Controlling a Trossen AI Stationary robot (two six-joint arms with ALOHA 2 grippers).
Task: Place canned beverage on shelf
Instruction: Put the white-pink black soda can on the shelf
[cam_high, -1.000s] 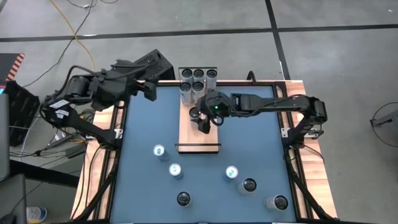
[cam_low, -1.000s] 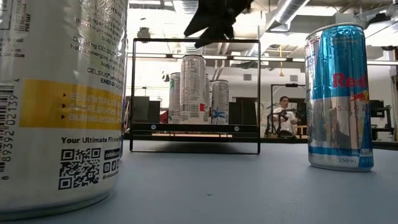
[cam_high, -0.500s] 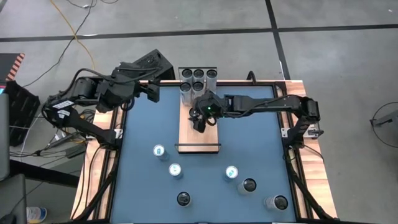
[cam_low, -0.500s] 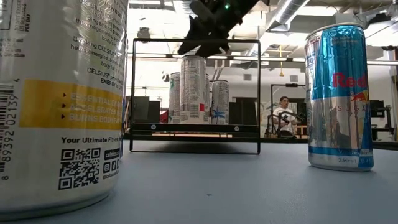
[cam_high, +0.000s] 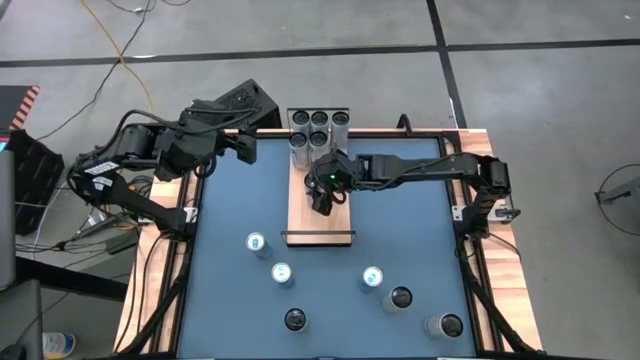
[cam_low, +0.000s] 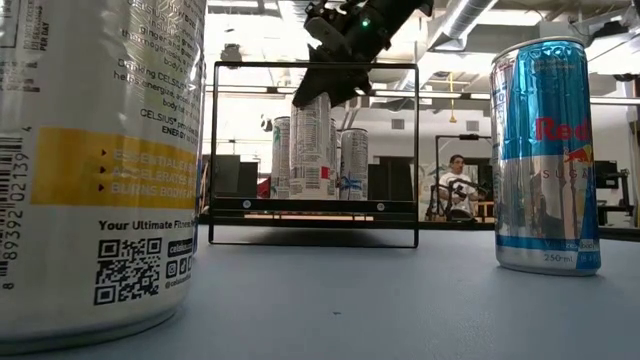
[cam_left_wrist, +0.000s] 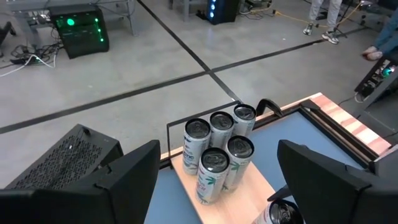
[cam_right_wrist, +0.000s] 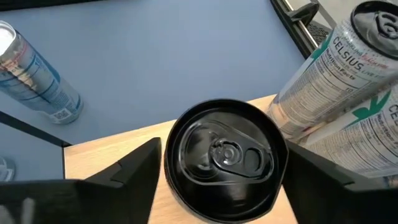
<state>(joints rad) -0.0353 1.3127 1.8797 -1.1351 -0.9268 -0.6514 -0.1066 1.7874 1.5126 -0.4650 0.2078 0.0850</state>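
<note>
2 fingers of the right gripper straddle the upright black-topped can on the shelf without visibly pinching it, just in front of 5 cans grouped at its far end; left gripper waits open by the table's far-left corner.

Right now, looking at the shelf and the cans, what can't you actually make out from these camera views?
- Black-topped can on the shelf: its label; the right wrist view sees only the lid.
- Right end effector: whether it grips that can; the high view hides the fingers under the arm.
- Near-left can: its top; low view's edge crops it.
- Person: too small, low view.
</note>
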